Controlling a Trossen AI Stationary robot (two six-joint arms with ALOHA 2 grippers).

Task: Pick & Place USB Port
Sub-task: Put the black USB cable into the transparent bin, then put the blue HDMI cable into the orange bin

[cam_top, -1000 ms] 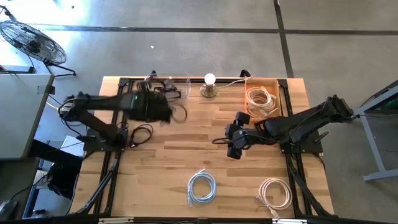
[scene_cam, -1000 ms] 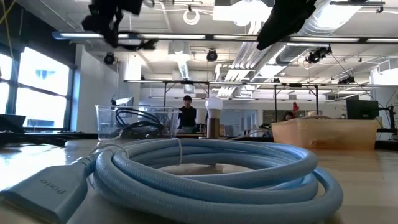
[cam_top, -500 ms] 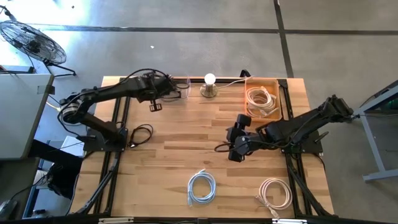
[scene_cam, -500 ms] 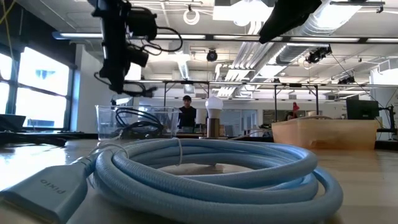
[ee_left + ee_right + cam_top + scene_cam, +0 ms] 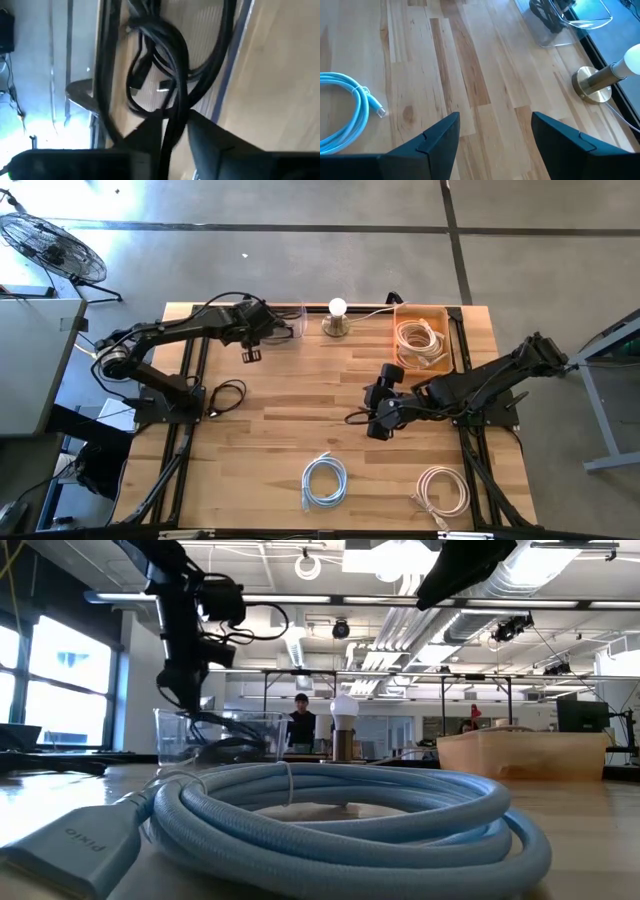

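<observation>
Black USB cable [image 5: 160, 80], loosely coiled, is seen directly ahead of the left gripper [image 5: 250, 354], inside the clear plastic container [image 5: 285, 322] at the table's far edge. Whether the fingers are closed on it cannot be told. Judged light, limp and tangle-prone; best taken at the bunched loops, not the plug. The right gripper [image 5: 492, 145] hangs spread and empty over the wooden table [image 5: 300, 410], the light-blue coiled cable [image 5: 324, 480] near it.
</observation>
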